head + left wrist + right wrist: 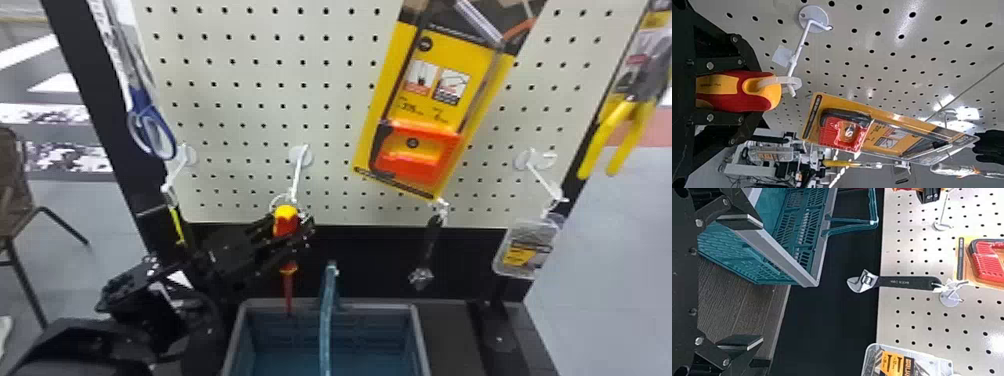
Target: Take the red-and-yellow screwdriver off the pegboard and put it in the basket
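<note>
Left end effector point(301, 233) clenched on screwdriver point(286, 212), hiding mid-handle; its white ring point(770, 81) on pegboard hook point(298, 172). Basket point(370, 303) cut off by head view's bottom edge. Right end effector point(762, 282) released.

A chair point(17, 185) with thin dark legs stands at the head view's left edge on a grey floor point(600, 260), which also spreads along the right, where a reddish patch point(661, 127) lies. Behind the chair is a black-and-white speckled area point(75, 156). The left wrist view has bright glare point(967, 113) and, blurrily, what may be white racking point(750, 169) with cables. The right wrist view has a dark, wood-grained table point(723, 299).
</note>
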`<state>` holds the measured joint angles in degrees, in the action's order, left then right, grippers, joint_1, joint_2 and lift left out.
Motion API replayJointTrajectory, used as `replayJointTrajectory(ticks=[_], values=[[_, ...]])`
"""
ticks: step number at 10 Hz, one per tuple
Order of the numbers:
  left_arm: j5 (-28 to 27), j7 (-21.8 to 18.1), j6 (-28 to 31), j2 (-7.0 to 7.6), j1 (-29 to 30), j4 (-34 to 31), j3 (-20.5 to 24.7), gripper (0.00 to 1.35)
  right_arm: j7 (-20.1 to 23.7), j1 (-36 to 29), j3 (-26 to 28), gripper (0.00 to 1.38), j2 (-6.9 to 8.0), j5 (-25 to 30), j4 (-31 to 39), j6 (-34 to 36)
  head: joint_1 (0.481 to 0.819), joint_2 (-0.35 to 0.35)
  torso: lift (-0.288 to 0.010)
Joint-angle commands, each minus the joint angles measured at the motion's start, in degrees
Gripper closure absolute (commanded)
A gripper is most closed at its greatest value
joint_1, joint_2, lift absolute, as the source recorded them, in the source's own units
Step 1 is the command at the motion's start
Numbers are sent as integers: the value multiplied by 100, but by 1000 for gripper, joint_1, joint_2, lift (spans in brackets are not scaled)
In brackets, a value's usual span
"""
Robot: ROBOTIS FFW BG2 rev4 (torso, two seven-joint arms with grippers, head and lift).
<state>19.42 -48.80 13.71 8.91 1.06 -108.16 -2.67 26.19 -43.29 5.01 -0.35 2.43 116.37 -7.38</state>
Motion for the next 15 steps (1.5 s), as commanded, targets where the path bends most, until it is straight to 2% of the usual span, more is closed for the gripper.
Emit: replayJointTrajectory(ticks=[1,6,10,13,15], values=[[9,11,44,-21,57,-132,21,981,0,-5,0,266,0,3,0,9,549,0,-100],[97,46,35,-152,303,-400,83,981,9,-5,0,268,-9,3,-14,18,549,0,-100],[176,266,-150,-460,1103,-540,672,981,35,-5,0,268,-9,3,-14,18,549,0,-100],[668,872,-475,-671,1620,-540,821,981,70,-5,0,268,-18,3,-14,18,549,0,-100],[1257,1382,-659,-706,1841,-540,645,981,70,-5,0,268,-26,-6,-14,18,549,0,-100]])
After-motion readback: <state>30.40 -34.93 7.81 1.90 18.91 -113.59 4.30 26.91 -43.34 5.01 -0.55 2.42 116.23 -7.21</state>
